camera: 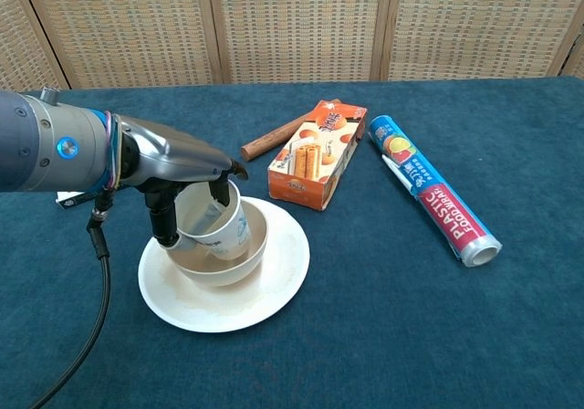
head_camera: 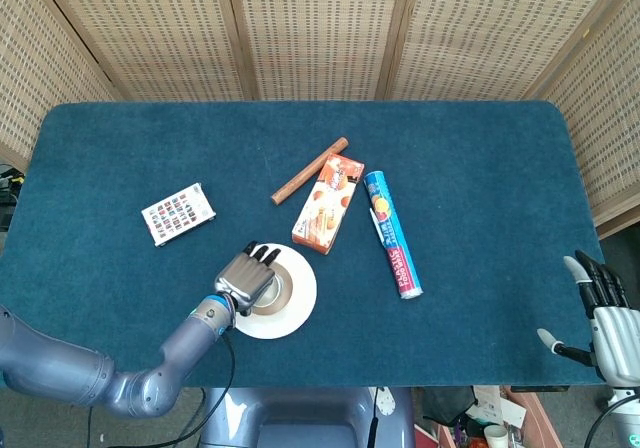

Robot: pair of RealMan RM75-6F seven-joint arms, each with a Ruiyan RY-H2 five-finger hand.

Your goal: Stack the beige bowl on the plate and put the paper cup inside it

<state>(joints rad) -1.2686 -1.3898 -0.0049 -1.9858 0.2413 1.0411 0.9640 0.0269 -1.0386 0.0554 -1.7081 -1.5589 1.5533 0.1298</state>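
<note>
A white plate (camera: 274, 286) (head_camera: 300, 308) lies near the table's front edge, left of centre. The beige bowl (camera: 254, 249) sits on it. Inside the bowl stands the white paper cup (camera: 217, 225), tilted slightly. My left hand (camera: 178, 167) (head_camera: 247, 280) covers the cup from above and holds it, fingers inside it, thumb outside. In the head view this hand hides most of the cup and bowl. My right hand (head_camera: 603, 308) hangs off the table's right front corner, fingers apart and holding nothing.
An orange snack box (camera: 317, 154) lies just behind the plate, with a brown stick (camera: 278, 135) beside it. A plastic-wrap roll (camera: 431, 188) lies to the right. A small printed card box (head_camera: 177, 213) rests to the left. Wicker screens close off the back.
</note>
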